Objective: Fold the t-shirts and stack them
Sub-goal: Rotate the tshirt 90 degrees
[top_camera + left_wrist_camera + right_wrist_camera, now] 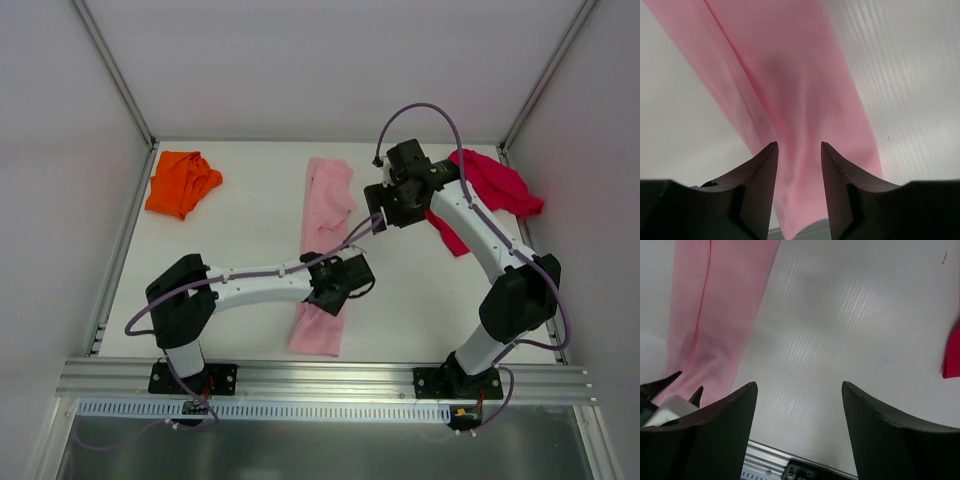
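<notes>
Light pink cloth t-shirt (328, 195): folded into a long narrow strip. It runs down the middle of the white table (250, 260), from the far side to the near edge. A lengthwise fold line shows in both wrist views.

Left claw (799, 146): over the near half of the pink strip, where the top view shows the arm crossing it.

Left claw, state: the two dark fingers (762, 172) are partly spread with a clear gap. Pink cloth fills that gap and extends away from the tips. I cannot tell whether the tips touch the cloth, and no pinch is seen.

Right claw (799, 385): just to the right of the far half of the pink strip, not over it.

Right claw, state: spread wide, with only bare ribbed table surface between the fingers. It holds nothing.

Pink t-shirt relative to right claw: in the right wrist view it lies off to the left side, beyond the left finger.

Crimson red cloth t-shirt (500, 185): crumpled at the far right corner of the table and partly covered by the right arm. Only a sliver of it shows at the right edge of the right wrist view, well apart from the fingers.

Bright orange cloth t-shirt (182, 183): bunched in the far left corner, well apart from both claws.
</notes>
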`<action>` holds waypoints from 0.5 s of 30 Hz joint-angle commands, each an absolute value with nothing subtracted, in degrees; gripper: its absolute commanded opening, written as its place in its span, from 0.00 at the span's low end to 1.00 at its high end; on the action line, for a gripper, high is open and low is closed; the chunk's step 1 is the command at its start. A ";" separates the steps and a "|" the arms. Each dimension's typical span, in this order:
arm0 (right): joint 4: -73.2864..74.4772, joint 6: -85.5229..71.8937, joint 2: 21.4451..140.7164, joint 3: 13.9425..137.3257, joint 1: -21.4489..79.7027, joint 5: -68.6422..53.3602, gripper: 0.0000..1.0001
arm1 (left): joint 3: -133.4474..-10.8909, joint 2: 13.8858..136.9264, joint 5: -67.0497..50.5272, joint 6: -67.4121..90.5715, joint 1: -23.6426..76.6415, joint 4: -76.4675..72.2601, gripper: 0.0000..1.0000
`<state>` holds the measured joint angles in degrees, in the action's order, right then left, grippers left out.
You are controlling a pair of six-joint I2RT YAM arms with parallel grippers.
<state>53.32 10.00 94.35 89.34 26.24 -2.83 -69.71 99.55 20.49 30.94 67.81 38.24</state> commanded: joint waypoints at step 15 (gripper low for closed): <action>53.44 11.42 84.38 86.40 26.72 -0.79 0.73 | -124.54 130.51 14.94 16.61 44.74 51.32 0.46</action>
